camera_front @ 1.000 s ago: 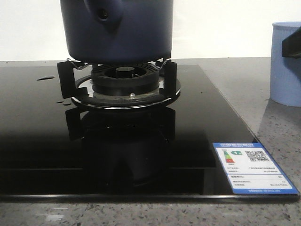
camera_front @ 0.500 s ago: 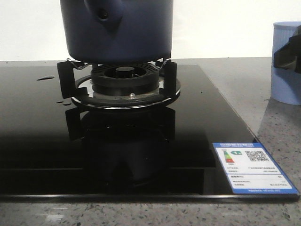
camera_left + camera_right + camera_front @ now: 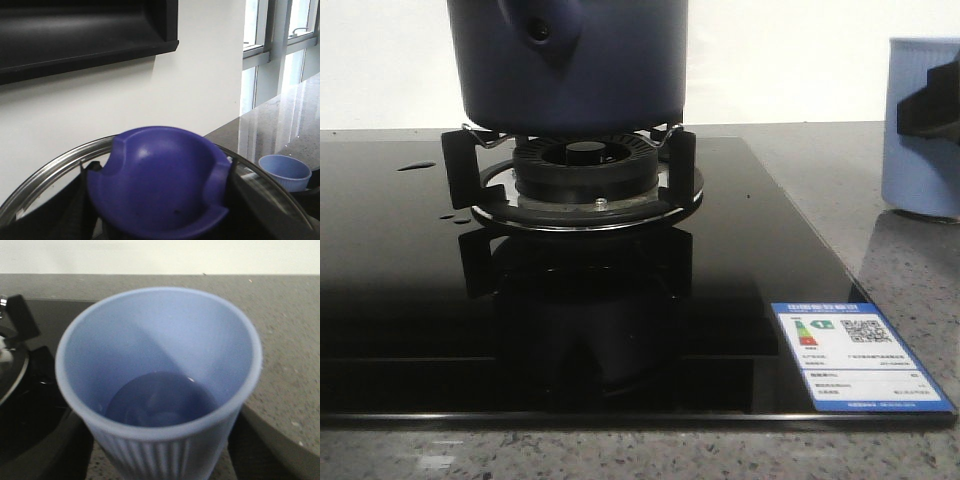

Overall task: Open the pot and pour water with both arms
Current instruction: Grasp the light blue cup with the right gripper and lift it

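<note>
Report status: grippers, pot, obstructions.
Left gripper on lid knob, jaws on both sides. Right gripper at cup, water inside. Pot on burner. Nothing blocking.

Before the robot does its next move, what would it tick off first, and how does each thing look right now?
1. Pot seated on the burner stand: ok, it sits level on the supports.
2. Left gripper on the lid knob: ok, the knob fills the left wrist view, with fingers on both sides.
3. Lid off the pot: cannot tell; the pot's top is out of the front view.
4. Cup holds water: ok, liquid shows at its bottom.
5. Right gripper holding the cup: cannot tell; a dark part overlaps the cup, contact hidden.
6. Cup upright: ok.
</note>
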Motion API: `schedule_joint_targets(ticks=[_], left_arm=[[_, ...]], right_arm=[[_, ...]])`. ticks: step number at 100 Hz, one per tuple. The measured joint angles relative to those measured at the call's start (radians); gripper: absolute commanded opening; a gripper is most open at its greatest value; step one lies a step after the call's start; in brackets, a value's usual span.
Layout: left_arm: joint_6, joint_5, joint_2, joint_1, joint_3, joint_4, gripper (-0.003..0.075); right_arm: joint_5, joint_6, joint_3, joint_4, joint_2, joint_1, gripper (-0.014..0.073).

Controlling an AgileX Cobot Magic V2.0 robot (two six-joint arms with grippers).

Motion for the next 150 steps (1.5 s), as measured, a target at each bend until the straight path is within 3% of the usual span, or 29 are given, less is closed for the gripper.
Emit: schedule_joint_targets(ticks=[20,38,76,95,128,150], left_arm=[[0.000,0.000,0.000,0.000,0.000,0.000,0.0274],[0.000,0.000,0.000,0.000,0.000,0.000,0.0274],[0.000,0.000,0.000,0.000,0.000,0.000,0.0274],[0.000,-0.004,0.000,0.000,0.000,0.000,0.0274],[0.000,-0.012,0.000,0.000,0.000,0.000,0.0274],[0.000,-0.012,0.000,0.000,0.000,0.000,0.0274]], right_arm=[[0.024,0.000,-0.048,-0.047,-0.061,0.047,0.0161],[0.133,0.000,-0.215,-0.130,-0.077,0.109,0.0161],[0.594,0.000,-0.658,-0.254,0.025,0.158,0.0162],[0.811,-0.065,-0.838,-0.268,0.132,0.164,0.0161],[0.884,-0.223,-0.962,-0.280,0.228,0.238,0.0162],[0.916,-0.246,-1.004,-0.424,0.285,0.287,0.0161]])
